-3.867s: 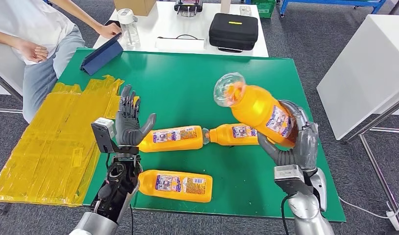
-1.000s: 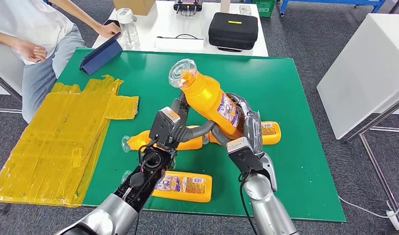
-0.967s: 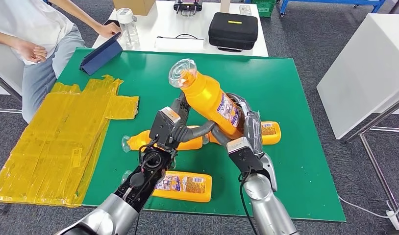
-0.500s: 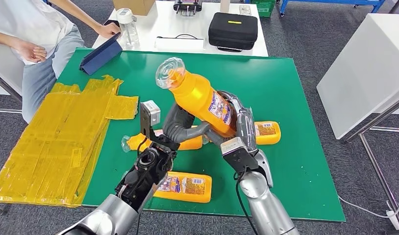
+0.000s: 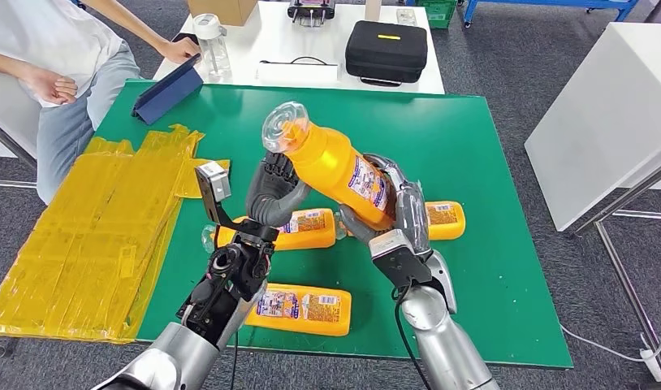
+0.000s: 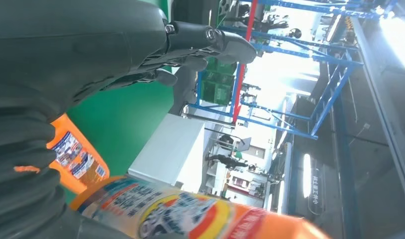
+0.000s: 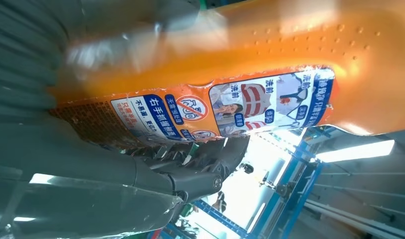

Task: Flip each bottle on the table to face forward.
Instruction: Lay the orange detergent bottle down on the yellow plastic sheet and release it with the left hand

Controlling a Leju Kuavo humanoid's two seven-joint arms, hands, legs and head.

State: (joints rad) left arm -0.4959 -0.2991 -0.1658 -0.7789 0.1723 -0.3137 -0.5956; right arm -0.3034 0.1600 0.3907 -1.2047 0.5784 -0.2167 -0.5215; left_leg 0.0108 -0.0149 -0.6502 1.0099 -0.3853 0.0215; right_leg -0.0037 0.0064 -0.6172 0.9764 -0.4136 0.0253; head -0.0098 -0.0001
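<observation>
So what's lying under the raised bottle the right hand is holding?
Under the raised bottle, gripped by the right hand, two orange bottles lie on the green mat: one mid-table, another partly covered by the hand.

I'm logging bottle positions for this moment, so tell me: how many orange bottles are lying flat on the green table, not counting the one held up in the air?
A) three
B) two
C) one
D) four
A: three bottles lie flat on the green table, while the right hand holds a fourth bottle up in the air.
</observation>
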